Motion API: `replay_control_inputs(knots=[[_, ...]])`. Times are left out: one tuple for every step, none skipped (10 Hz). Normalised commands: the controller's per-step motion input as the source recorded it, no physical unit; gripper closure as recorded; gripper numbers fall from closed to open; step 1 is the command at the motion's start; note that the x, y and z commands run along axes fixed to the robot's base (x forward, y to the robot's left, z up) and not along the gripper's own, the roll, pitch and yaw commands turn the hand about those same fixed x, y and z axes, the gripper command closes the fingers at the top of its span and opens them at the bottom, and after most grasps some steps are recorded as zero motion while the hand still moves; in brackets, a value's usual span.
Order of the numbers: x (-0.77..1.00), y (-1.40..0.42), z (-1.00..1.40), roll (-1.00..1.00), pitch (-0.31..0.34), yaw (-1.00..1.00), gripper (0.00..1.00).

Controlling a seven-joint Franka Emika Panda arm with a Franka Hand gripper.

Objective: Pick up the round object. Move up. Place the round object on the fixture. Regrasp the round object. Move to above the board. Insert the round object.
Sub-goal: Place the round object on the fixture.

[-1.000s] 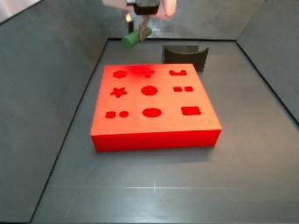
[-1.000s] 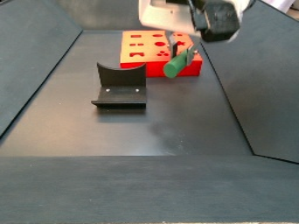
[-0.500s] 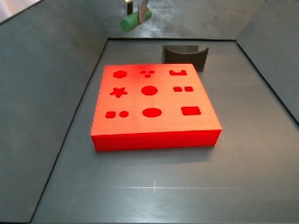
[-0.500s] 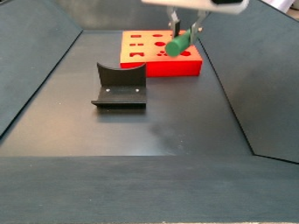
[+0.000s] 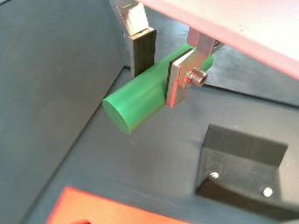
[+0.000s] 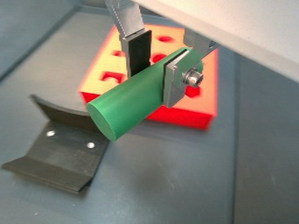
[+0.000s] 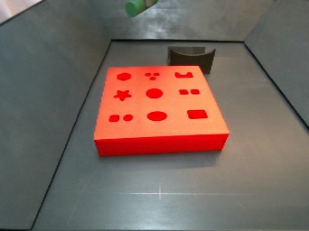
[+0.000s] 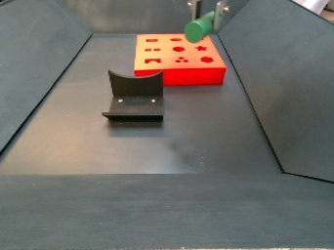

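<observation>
Since the earlier frames the round object has been carried upward: in both side views it now sits at the very top edge of the picture, where a second ago it hung lower, but already well above the floor, near the board's edge. The gripper is seen closed on it in both wrist views, one silver finger pressed flat against the peg's side and the other's dark pad against the opposite side, with the grasp near one end, so that most of the green length projects free.

The peg is judged to be stiff, light and smooth (a plain plastic-looking cylinder), so some slip or rotation within flat pads is thought possible; a hold across its middle would be steadier than the present end grasp, which may be why a regrasp is planned. The fixture stands empty on the floor, well apart from the peg.

From the side views the gripper body is cut off by the frame, and in one of them only a small green piece of the peg remains visible, while the other shows the peg and fingers clearly. How far the peg reaches behind the fingers cannot be made out.
</observation>
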Motion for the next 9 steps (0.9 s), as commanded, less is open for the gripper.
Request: replay_control_inputs(knots=[[1.0, -0.1, 0.02, -0.07, -0.098, 1.0, 1.0], [1.0, -0.09, 0.02, -0.08, -0.101, 1.0, 1.0], [1.0, -0.08, 0.0, -0.06, -0.078, 0.8, 1.0], [1.0, -0.07, 0.0, -0.05, -0.049, 0.56, 1.0], [1.0, -0.07, -0.01, -0.03, -0.022, 0.38, 1.0], [1.0, -0.06, -0.01, -0.01, -0.001, 0.25, 1.0], [1.0, -0.05, -0.02, 0.01, 0.024, 0.13, 1.0], [1.0, -0.04, -0.02, 0.03, 0.042, 0.08, 1.0], [1.0, -0.04, -0.03, 0.06, 0.064, 0.05, 1.0]])
